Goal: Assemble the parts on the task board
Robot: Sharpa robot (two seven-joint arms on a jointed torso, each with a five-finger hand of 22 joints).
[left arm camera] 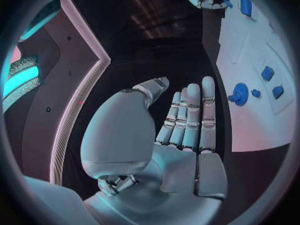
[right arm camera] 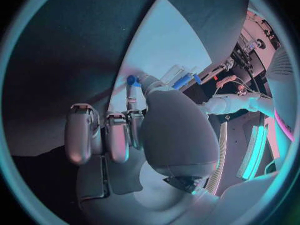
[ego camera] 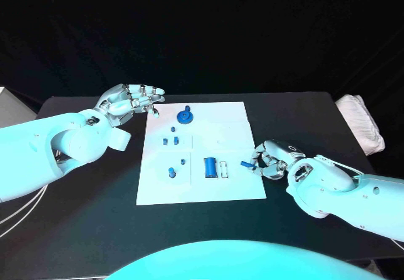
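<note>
The right hand (ego camera: 271, 158) pinches a small blue part (ego camera: 248, 164) over the board's (ego camera: 227, 119) right edge, nearest the long blue cylinder (ego camera: 209, 167), which lies lengthwise front to back. The left hand (ego camera: 135, 98), fingers straight and together, empty, hovers off the far left corner.

A: The task board (ego camera: 227, 125), centre of the frame, looks like a matt white sheet, smooth as paper. The blue parts (ego camera: 209, 167) on it have a plastic sheen.

B: And the table (ego camera: 84, 221)?

A: Matt black. Both hands, left hand (ego camera: 135, 98) and right hand (ego camera: 271, 158), are glossy silver, metal-looking; the arm shells are smooth white plastic. At the right edge lies a folded white cloth (ego camera: 364, 122), soft and ribbed.
</note>
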